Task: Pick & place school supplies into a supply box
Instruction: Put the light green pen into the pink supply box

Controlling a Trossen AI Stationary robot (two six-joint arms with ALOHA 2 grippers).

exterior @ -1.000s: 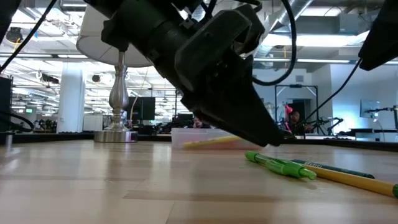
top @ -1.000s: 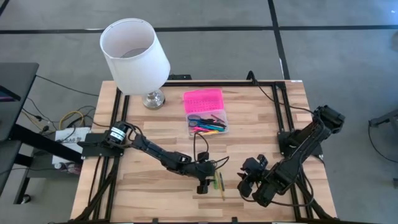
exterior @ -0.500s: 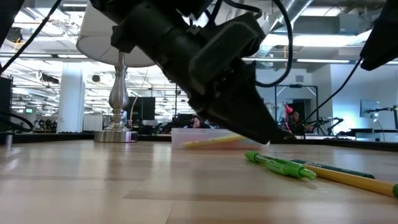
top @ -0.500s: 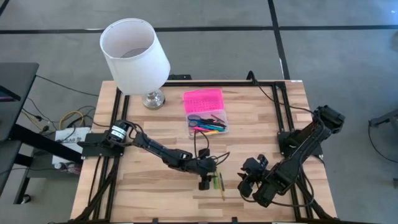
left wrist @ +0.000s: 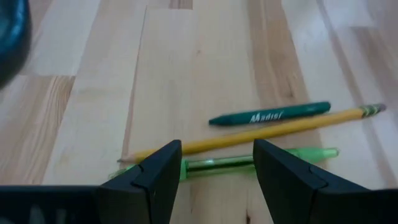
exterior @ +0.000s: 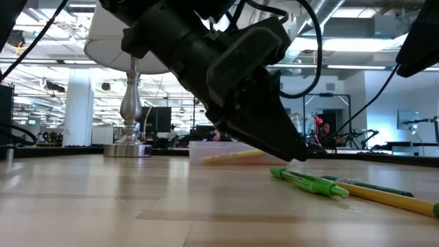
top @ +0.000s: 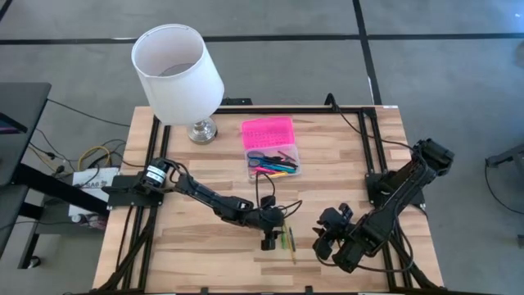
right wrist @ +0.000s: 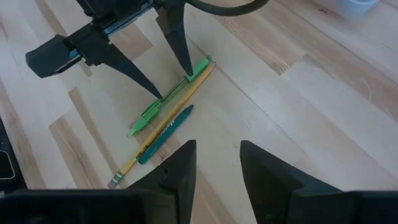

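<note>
- The left arm stretches low from the table's left edge toward the front centre, and its left gripper (top: 268, 242) is tipped down over the wood; its fingers (left wrist: 163, 167) are spread along the length of the green pen (left wrist: 219, 163)
- The right arm folds in from the right rear, and the right gripper (top: 325, 238) hangs just beside the loose pens with its fingers (right wrist: 179, 167) spread and nothing between them
- The wooden table (top: 205, 258) is pale butcher-block with a black frame; a lamp (top: 178, 74) with a white shade stands at the back left, and the low view looks into an open office behind
- The green pen (right wrist: 169, 96) lies flat by the left fingertips, which the right wrist view shows over or at two points along it; whether they touch it I cannot tell
- A yellow pencil (left wrist: 261, 132) lies right along the pen, and a dark green pen (left wrist: 270, 114) lies on the pencil's far side
- The supply box (top: 272, 160) sits well apart at the table's middle rear, pink lid (top: 268, 130) folded back, with coloured pens and blue-handled scissors (top: 256, 157) in the clear base
</note>
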